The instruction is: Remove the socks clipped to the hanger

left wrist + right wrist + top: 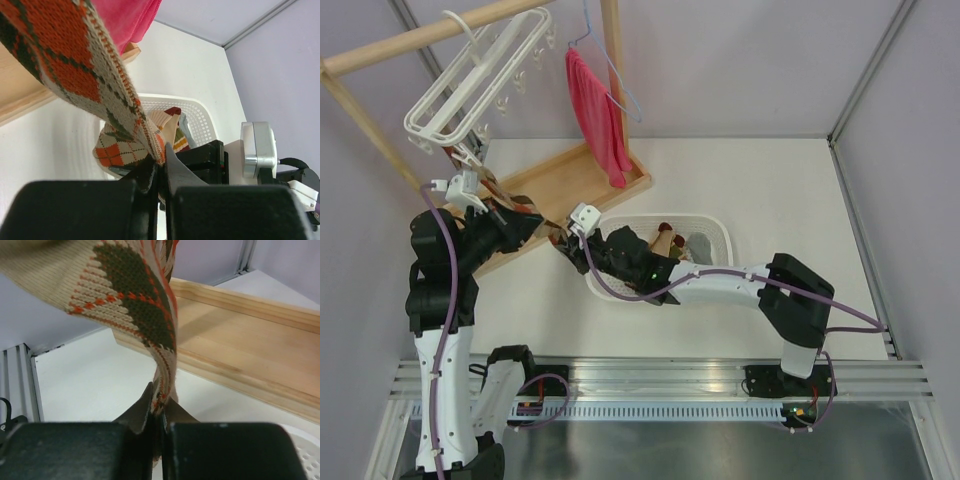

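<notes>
The white frame hanger [470,90] hangs tilted from the wooden rod at the top left. One argyle sock [498,192] in tan, orange and olive stretches down from its clips to both grippers. My left gripper [525,222] is shut on this sock, which shows in the left wrist view [75,55] running into the closed jaws [160,157]. My right gripper [563,248] is shut on the same sock [135,310] lower down, pinching it edge-on between the fingertips [161,405]. More socks [670,240] lie in the white basket.
A white mesh basket [722,232] sits mid-table under the right arm, also seen in the left wrist view [202,112]. A red cloth [595,110] hangs on a thin blue wire hanger [617,85]. The wooden rack base [580,180] lies behind the grippers.
</notes>
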Controlling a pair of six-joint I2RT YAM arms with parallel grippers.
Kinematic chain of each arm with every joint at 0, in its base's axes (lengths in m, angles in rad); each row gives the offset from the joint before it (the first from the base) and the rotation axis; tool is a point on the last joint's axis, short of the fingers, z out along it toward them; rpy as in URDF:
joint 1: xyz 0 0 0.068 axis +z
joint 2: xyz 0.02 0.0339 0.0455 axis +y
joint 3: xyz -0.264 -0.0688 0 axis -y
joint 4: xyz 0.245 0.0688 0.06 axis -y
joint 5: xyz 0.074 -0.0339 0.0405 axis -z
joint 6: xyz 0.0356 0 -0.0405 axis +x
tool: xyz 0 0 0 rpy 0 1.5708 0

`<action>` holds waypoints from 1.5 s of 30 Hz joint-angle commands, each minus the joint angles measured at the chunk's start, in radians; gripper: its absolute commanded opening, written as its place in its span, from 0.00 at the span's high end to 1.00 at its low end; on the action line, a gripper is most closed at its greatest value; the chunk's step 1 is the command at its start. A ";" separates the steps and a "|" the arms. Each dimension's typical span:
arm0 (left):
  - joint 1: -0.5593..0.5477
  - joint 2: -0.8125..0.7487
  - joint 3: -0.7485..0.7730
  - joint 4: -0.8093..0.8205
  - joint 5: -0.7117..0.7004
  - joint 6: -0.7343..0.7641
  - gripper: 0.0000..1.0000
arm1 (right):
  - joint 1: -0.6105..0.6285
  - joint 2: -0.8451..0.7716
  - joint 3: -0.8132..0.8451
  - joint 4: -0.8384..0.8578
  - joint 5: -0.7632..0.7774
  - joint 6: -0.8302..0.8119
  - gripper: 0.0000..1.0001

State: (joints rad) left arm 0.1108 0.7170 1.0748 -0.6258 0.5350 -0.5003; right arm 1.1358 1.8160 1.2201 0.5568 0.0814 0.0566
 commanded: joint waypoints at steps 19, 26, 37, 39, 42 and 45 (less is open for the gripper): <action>-0.002 -0.019 0.134 -0.196 -0.263 0.094 0.00 | 0.024 -0.161 -0.126 0.014 0.058 0.066 0.99; -0.002 0.074 0.301 -0.172 -0.337 0.117 0.00 | 0.028 -0.190 -0.165 0.014 0.050 0.084 0.99; -0.002 0.196 0.551 -0.170 -0.532 0.155 0.00 | 0.044 -0.245 -0.215 0.023 0.049 0.104 0.99; -0.002 0.202 0.547 -0.170 -0.556 0.154 0.00 | 0.047 -0.251 -0.218 0.022 0.044 0.104 0.99; -0.003 0.219 0.537 -0.169 -0.569 0.155 0.00 | 0.047 -0.250 -0.218 0.023 0.034 0.104 0.99; -0.003 0.231 0.522 -0.144 -0.550 0.138 0.00 | 0.050 -0.247 -0.217 0.023 0.028 0.106 0.99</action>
State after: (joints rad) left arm 0.1097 0.9264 1.5997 -0.8059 0.0006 -0.3794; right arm 1.1767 1.6028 1.0039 0.5522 0.1276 0.1528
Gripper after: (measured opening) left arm 0.995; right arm 0.021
